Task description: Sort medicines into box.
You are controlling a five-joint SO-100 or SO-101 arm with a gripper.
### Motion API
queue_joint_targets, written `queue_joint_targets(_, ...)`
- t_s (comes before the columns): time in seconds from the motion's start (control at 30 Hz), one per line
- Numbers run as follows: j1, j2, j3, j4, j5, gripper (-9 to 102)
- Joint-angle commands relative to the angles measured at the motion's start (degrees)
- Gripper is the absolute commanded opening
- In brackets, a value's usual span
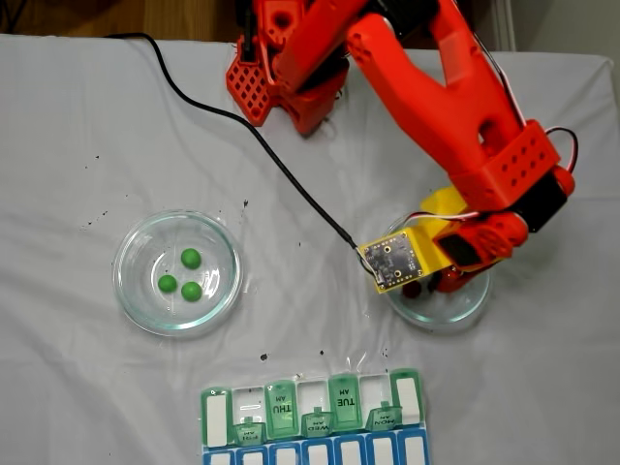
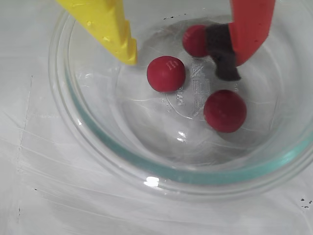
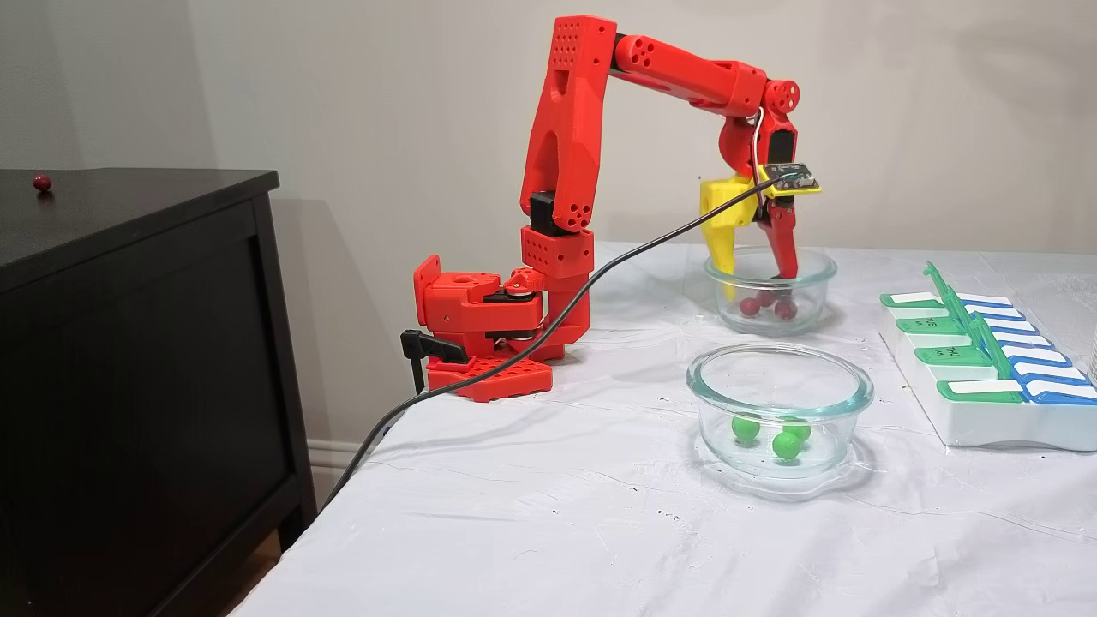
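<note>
Gripper [image 2: 183,58] half open inside glass dish [image 2: 98,161]; wrist view shows three red balls [image 2: 166,73] loose, none gripped.

One fixed camera looked straight down on the white-covered counter [image 1: 87,116]; another stood low at the counter's side, facing the wall. The wrist camera sat close above the round clear glass dish [image 2: 93,132]. Both fixed views shared the red printed arm [image 1: 436,87] [image 3: 566,128].

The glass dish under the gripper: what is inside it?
In the wrist view the glass dish holds three dark red balls. The open gripper reaches in; its red finger partly covers the far ball.
</note>
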Motion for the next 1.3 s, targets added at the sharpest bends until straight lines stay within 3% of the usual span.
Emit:
queue_joint_targets(0.0, -1.8, 1.2, -3.4, -0.2, 0.9, 21)
queue_joint_targets(0.57, -4.1, 1.9, -5.0, 2.7, 3.6, 29)
queue_joint_targets(0.9, -5.1, 2.2, -9.3, 9.1, -4.1, 26)
queue_joint_targets(1.27, -5.3, 0.3, -5.3, 6.2, -12.8, 23)
